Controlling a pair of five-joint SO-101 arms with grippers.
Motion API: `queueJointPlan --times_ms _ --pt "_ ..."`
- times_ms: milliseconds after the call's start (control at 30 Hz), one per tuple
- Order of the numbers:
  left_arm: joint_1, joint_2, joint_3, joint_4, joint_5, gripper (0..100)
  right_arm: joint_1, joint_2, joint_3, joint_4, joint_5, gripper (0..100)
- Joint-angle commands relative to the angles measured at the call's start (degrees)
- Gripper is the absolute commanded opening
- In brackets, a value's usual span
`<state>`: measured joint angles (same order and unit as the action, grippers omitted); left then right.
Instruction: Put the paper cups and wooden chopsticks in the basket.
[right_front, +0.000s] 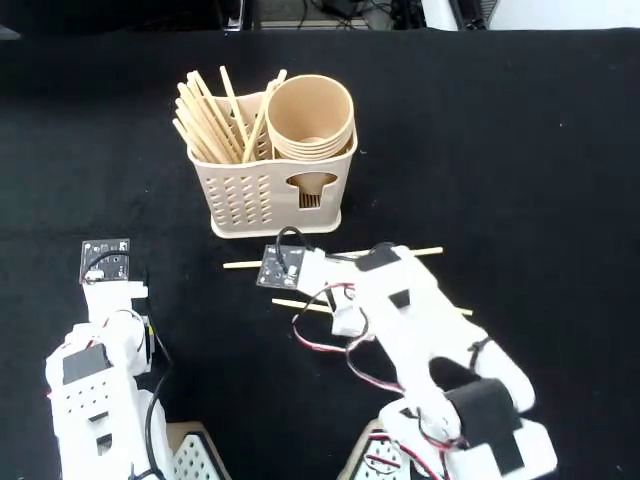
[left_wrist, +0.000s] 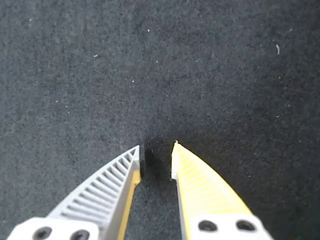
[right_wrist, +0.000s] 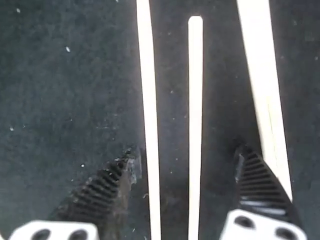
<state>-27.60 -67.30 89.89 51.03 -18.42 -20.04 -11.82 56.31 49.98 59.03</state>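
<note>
Hovering low over the black table cloth, my right gripper had its jaws spread wide and clamped on nothing. Between them lay two sticks, side by side but not touching. The first chopstick ran just beside my darker finger. The second chopstick lay nearer the middle of the gap, with its rounded end showing beyond my fingertips. A third chopstick lay outside the other finger, which overlapped its edge. I could not tell whether the two were touching.

Seen from above, my right arm reached from the near right corner toward the middle of the table. It lay across the loose chopsticks, whose ends stuck out to its left and right on the cloth. They were on the near side of the basket, close to it but apart from it.

The basket stood upright toward the far side. A stack of paper cups filled its right compartment, and a bundle of wooden chopsticks leaned in its left one.

My left gripper was at the near left, well apart from the basket. It pointed down at the cloth with its fingertips only slightly apart and nothing between them.
</note>
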Motion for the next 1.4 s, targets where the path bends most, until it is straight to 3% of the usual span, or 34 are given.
queueJointPlan --times_ms 0,100,400,767,1067,1233,1367 --pt "-0.57 0.09 0.04 -1.23 -0.26 12 -0.7 2.86 -3.82 0.09 -0.7 31.4" --pt "-0.57 0.09 0.04 -1.23 -0.26 12 -0.7 3.56 -4.26 0.35 -0.62 29.1" --pt "-0.57 0.09 0.04 -1.23 -0.26 12 -0.7 3.56 -4.44 0.35 -0.79 1.1" --pt "-0.57 0.09 0.04 -1.23 -0.26 12 -0.79 1.36 -4.18 0.97 -0.79 1.1" --pt "-0.57 0.09 0.04 -1.23 -0.26 12 -1.05 -18.24 -4.18 10.55 -0.97 1.1" --pt "-0.57 0.09 0.04 -1.23 -0.26 12 -1.32 -30.29 -4.7 11.78 -6.33 1.1" --pt "-0.57 0.09 0.04 -1.23 -0.26 12 -5.8 -39.25 -4.7 12.84 -11.96 1.1"
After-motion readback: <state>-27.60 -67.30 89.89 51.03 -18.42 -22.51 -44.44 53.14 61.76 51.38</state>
